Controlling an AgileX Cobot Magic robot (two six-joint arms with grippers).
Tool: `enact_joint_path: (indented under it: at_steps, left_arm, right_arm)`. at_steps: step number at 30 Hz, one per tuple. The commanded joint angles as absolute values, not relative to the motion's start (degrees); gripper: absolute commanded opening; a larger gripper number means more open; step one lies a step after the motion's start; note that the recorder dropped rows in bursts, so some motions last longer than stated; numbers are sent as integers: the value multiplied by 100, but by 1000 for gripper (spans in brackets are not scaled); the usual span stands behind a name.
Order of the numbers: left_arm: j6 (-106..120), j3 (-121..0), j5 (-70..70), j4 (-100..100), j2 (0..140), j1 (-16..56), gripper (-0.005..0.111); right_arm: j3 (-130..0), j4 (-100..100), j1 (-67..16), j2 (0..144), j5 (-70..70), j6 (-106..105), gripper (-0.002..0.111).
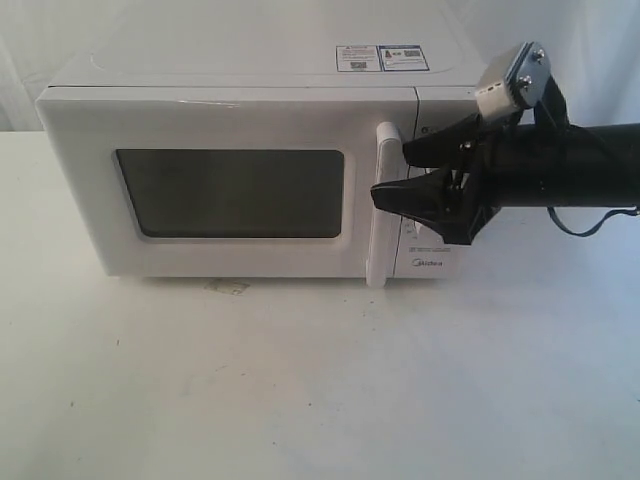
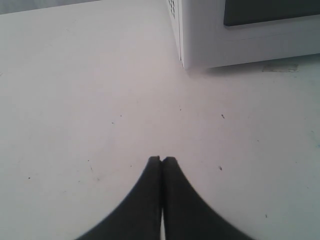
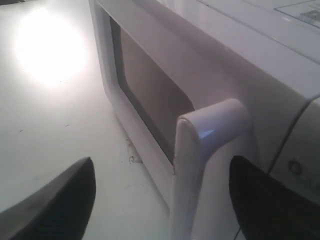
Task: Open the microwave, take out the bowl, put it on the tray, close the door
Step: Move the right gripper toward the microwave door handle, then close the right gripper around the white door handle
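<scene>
The white microwave (image 1: 240,110) stands on the table with its door (image 1: 230,195) shut and the dark window facing front. My right gripper (image 1: 390,175) is open at the tall white bar handle (image 1: 383,240). In the right wrist view the handle (image 3: 200,165) stands between the two spread fingers of this gripper (image 3: 161,161), nearer one of them; no contact shows. My left gripper (image 2: 161,159) is shut on nothing, high over bare table near the microwave's front corner (image 2: 200,45). The bowl is hidden and no tray is in view.
A small scrap of tape (image 1: 227,287) lies on the white table (image 1: 320,400) under the microwave's front edge. Two stickers (image 1: 382,58) sit on its top. A thin cable (image 1: 585,225) hangs below the right arm.
</scene>
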State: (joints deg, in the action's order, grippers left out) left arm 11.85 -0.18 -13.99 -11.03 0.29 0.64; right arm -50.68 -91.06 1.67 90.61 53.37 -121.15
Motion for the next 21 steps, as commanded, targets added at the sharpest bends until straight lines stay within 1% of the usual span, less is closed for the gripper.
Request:
enact_joint_path:
  at_steps: [1,10,12,16,19,20,21]
  left_arm:
    - [1201,0,-1419,-1168,0,74,0]
    - [1201,0,-1419,-1168,0,74,0]
    - [1201,0,-1419,-1168,0,74,0]
    - [1201,0,-1419,-1168,0,74,0]
    - [1201,0,-1419,-1168,0,74,0]
    - [1201,0,-1419,-1168,0,74,0]
    - [1201,0,-1419,-1168,0,74,0]
  right_arm:
    - [-5075,-9577,6,9139,5026,-12212,69]
    - [-5088,-9995,-352,9563,5001,-12212,69]
    - [-5088,-9995,-365,9631,5015,-12212,64]
    - [-5088,-9995,-365,9644,4801,-12212,28]
    - [-5088,-9995,-365,9644,4380,-12212,3]
    - [-5088,-9995,-365,9644,4260,-12212,0]
    - [-5088,-9995,-365,9644,4204,-12212,0]
